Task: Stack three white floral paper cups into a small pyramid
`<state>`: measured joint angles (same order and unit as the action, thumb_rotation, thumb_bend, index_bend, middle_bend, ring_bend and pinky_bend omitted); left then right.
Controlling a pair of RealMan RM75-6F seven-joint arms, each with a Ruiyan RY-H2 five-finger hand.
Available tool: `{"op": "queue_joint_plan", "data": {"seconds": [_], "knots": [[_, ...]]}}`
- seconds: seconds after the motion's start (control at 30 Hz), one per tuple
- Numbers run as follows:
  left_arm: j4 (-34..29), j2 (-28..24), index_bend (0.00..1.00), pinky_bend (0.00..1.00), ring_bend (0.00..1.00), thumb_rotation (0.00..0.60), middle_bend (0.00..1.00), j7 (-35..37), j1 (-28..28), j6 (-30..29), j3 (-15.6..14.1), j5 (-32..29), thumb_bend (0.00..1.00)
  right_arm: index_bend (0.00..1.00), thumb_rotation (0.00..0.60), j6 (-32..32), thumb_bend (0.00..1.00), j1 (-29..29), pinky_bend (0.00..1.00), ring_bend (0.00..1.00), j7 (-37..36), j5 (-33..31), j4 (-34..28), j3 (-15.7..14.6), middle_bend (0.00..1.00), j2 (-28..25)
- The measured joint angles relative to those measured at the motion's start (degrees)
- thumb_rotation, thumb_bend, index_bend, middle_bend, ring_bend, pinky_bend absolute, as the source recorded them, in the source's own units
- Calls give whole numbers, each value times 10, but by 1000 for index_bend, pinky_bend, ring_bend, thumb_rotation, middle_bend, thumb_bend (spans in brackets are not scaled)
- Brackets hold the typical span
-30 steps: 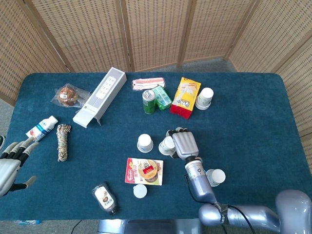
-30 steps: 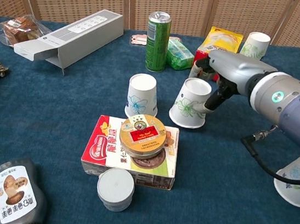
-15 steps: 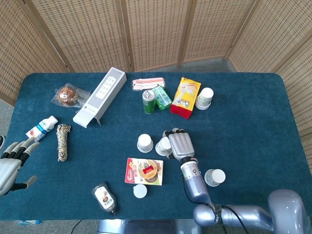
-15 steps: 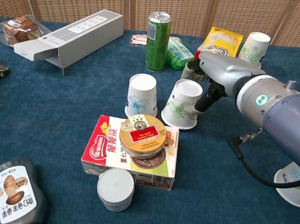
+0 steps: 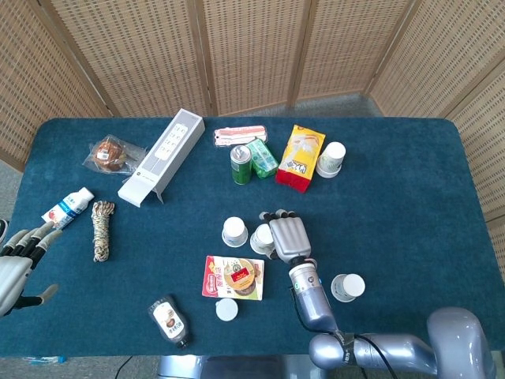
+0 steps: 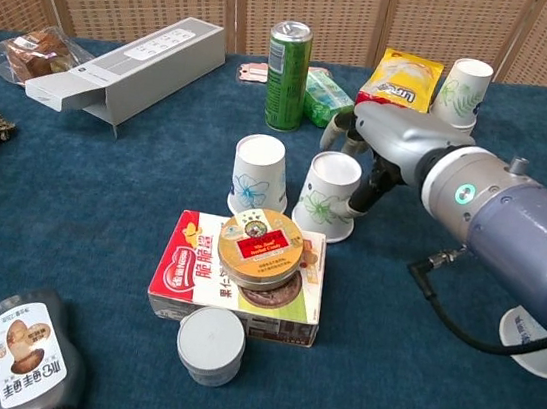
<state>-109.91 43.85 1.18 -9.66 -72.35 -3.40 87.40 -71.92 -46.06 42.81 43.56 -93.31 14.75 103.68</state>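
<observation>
Chest view: my right hand (image 6: 382,143) grips the upside-down floral paper cup (image 6: 329,196), just right of its upright-axis twin (image 6: 257,174). Left hand (image 5: 20,260) idles far off, fingers spread, empty.

Table: dark blue cloth top (image 5: 410,205).
Far edge: grey box (image 5: 162,157), pastry bag (image 5: 111,154), green can (image 5: 240,164), yellow snack pack (image 5: 301,157), paper cup (image 5: 332,159).
Middle: two upturned cups (image 6: 257,175) (image 6: 327,196) near each other.
Near edge: red box (image 6: 239,283), sauce bottle (image 5: 170,320).
Left edge: rope coil (image 5: 102,228), small milk bottle (image 5: 68,208).
</observation>
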Motion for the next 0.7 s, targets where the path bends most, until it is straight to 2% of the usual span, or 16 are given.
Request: {"op": "queue_joint_plan", "data": {"seconds": [0.13, 0.33, 0.57, 0.7], "knots": [[0, 0, 46, 0, 0, 600, 0, -1, 0, 0, 0, 0, 332, 147, 600, 0, 215, 1, 282, 225, -2, 4, -7, 2, 344, -4], [0, 1, 46, 0, 0, 600, 0, -3, 0, 0, 1, -2, 331, 91, 600, 0, 159, 5, 281, 209, -8, 9, -25, 4, 254, -13], [-1, 1, 47, 0, 0, 600, 0, -4, 1, 1, 0, 1, 332, 82, 600, -2, 142, 9, 282, 199, -18, 20, -29, 6, 168, -19], [-2, 2, 47, 0, 0, 600, 0, -5, 0, 1, 0, 1, 332, 57, 600, -4, 124, 9, 282, 160, -23, 24, -23, 9, 111, -17]]}}
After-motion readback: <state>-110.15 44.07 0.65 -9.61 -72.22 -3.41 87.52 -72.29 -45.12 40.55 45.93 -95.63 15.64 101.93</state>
